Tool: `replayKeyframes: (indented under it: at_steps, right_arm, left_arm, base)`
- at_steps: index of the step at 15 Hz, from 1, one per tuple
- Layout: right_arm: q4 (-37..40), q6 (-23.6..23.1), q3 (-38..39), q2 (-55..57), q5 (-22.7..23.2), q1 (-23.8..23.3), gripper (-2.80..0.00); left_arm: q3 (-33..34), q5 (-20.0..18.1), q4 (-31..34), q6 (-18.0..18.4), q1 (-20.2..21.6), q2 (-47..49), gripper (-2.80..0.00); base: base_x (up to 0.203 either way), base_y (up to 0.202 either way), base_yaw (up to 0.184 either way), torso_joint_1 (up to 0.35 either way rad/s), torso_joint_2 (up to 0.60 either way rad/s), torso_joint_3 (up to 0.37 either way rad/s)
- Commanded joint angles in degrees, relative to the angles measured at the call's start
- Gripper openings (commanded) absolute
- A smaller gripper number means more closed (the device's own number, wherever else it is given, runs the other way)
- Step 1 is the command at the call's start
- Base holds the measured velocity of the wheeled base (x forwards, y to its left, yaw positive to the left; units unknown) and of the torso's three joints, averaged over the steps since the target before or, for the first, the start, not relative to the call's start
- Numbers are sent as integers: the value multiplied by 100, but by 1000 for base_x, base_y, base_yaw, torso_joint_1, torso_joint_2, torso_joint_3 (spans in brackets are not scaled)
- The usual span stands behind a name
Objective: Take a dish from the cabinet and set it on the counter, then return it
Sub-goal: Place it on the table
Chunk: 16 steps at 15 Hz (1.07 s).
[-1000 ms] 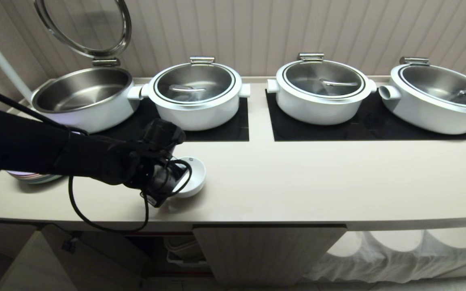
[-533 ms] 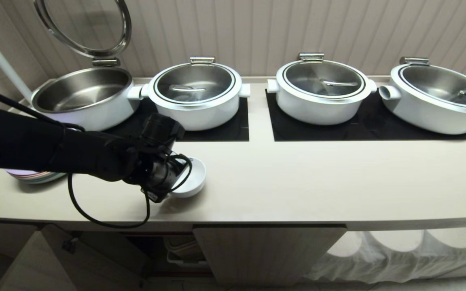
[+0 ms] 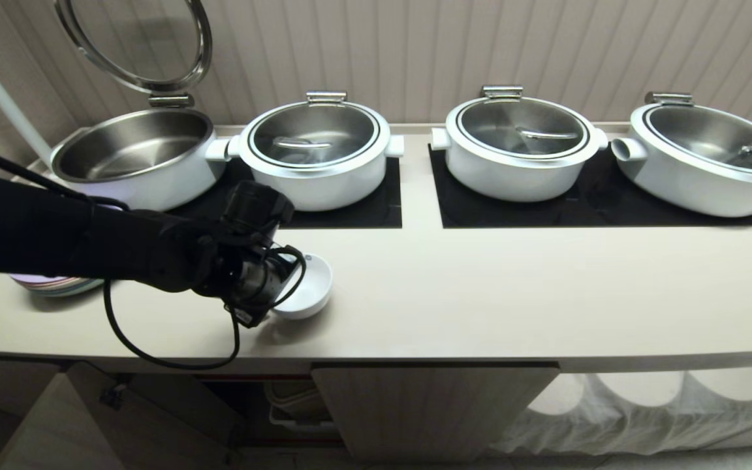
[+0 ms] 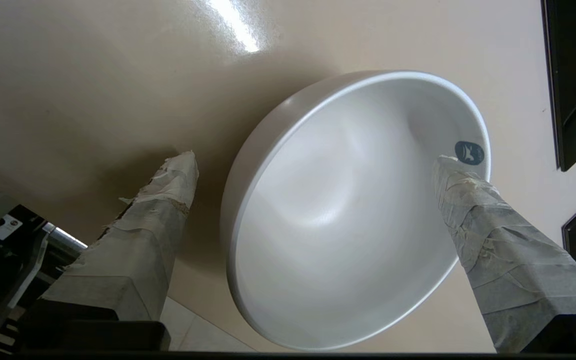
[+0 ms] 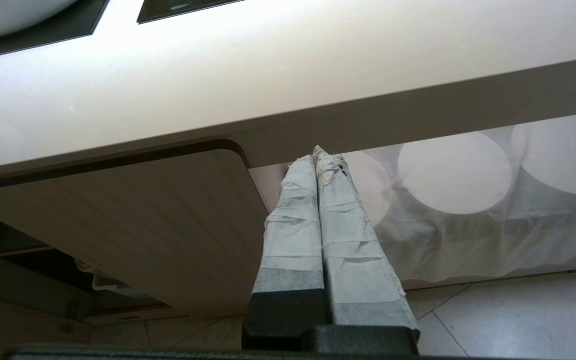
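White ceramic, deep-sided, a small dark mark inside its rim: the dish [image 3: 307, 287] sits on the cream surface [image 3: 480, 294], left of frame centre. The left tool [image 4: 313, 165] gapes wide, straddling its wall, gripping nothing.

No legible text, brand or number anywhere. Only marking: a small dark oval sticker [image 4: 469, 152] just inside the rim of the white bowl [image 4: 338, 225]; it carries a pale figure, too small to read.
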Motion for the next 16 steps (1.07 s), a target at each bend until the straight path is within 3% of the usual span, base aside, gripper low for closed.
replayKeyframes:
  at_steps: [1,6,11,13,16]
  right_arm:
    - [-2,5,1,-2,-3,2,-280]
    - [-2,5,1,-2,-3,2,-280]
    - [-2,5,1,-2,-3,2,-280]
    - [-2,5,1,-2,-3,2,-280]
    - [-2,5,1,-2,-3,2,-280]
  left_arm:
    - [42,9,25,-41,82,-140,0]
    - [315,17,35,54,188,-373,0]
    - [293,153,1,394,162,-566,0]
    - [337,414,1,764,162,-628,0]
    - [561,1105,-123,1949,167,-690,0]
  base:
    - [0,0,0,0,0,0]
    - [0,0,0,0,0,0]
    - [0,0,0,0,0,0]
    - [0,0,0,0,0,0]
    - [0,0,0,0,0,0]
